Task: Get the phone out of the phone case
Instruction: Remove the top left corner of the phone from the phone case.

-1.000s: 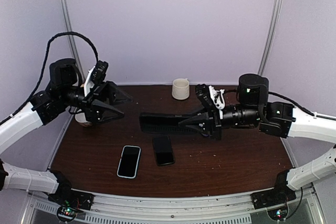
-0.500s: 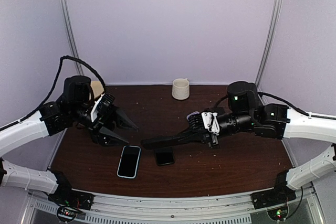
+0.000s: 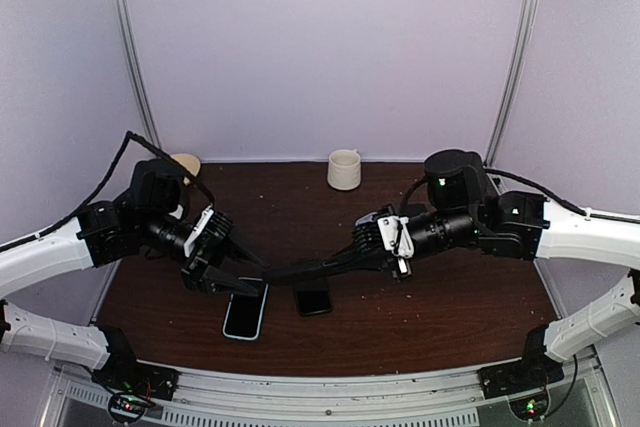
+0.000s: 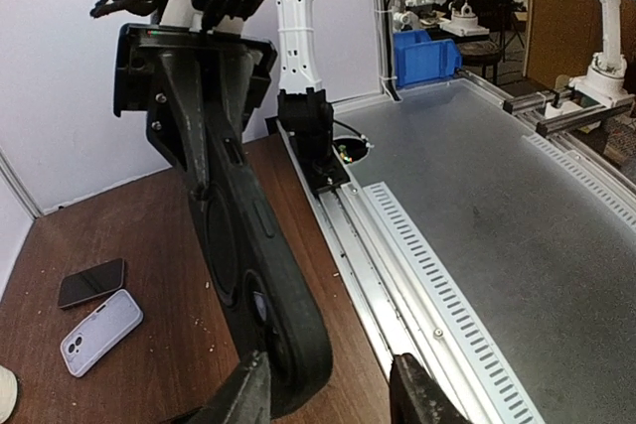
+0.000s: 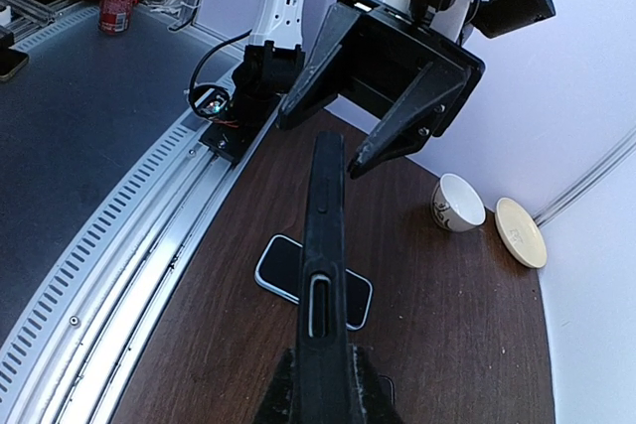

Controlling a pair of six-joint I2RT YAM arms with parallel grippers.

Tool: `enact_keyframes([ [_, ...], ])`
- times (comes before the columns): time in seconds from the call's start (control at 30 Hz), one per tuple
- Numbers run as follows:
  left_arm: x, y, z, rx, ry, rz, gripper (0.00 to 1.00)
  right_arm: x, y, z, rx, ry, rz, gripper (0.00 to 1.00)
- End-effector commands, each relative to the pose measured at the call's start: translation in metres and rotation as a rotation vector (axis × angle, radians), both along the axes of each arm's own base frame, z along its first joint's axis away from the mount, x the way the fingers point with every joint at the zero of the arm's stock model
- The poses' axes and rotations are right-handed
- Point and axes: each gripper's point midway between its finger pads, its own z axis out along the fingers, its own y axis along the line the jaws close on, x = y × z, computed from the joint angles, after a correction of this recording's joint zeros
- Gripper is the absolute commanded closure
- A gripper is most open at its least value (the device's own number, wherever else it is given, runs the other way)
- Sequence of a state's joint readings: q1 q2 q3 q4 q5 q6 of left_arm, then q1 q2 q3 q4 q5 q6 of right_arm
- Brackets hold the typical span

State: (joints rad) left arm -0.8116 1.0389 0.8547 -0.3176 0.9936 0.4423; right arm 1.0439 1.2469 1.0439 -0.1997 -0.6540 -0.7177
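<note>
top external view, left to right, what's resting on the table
tan saucer → light-rimmed phone → dark phone → cream mug; the black case, held in the air, is left out because it overlaps the phones
</note>
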Motion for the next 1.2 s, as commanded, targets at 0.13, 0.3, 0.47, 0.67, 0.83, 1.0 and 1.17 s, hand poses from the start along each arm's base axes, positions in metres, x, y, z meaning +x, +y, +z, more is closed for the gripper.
enact_keyframes([
  [0.13, -0.003, -0.005, -0.009, 0.017, -0.053, -0.006, 0.6, -0.009, 0.007, 0.033, 0.083, -0.062, 0.052, 1.0],
  [0.3, -0.006, -0.008, -0.01, 0.02, -0.045, -0.022, 0.64, -0.012, 0.01, 0.033, 0.083, -0.071, 0.063, 1.0],
  [0.47, -0.007, -0.009, -0.011, 0.021, -0.046, -0.028, 0.71, -0.014, 0.012, 0.031, 0.078, -0.083, 0.07, 1.0],
  [0.67, -0.012, -0.008, -0.01, 0.021, -0.042, -0.047, 0.79, -0.011, 0.019, 0.029, 0.086, -0.121, 0.035, 1.0],
  [0.83, -0.016, -0.007, -0.01, 0.026, -0.037, -0.065, 0.82, -0.014, 0.023, 0.022, 0.069, -0.162, 0.055, 1.0],
  [1.0, -0.019, -0.007, -0.012, 0.035, -0.037, -0.074, 0.84, -0.025, 0.026, 0.019, 0.073, -0.223, 0.125, 1.0],
  [1.17, -0.022, -0.007, -0.013, 0.038, -0.028, -0.088, 0.86, -0.037, 0.027, 0.02, 0.081, -0.243, 0.184, 1.0],
])
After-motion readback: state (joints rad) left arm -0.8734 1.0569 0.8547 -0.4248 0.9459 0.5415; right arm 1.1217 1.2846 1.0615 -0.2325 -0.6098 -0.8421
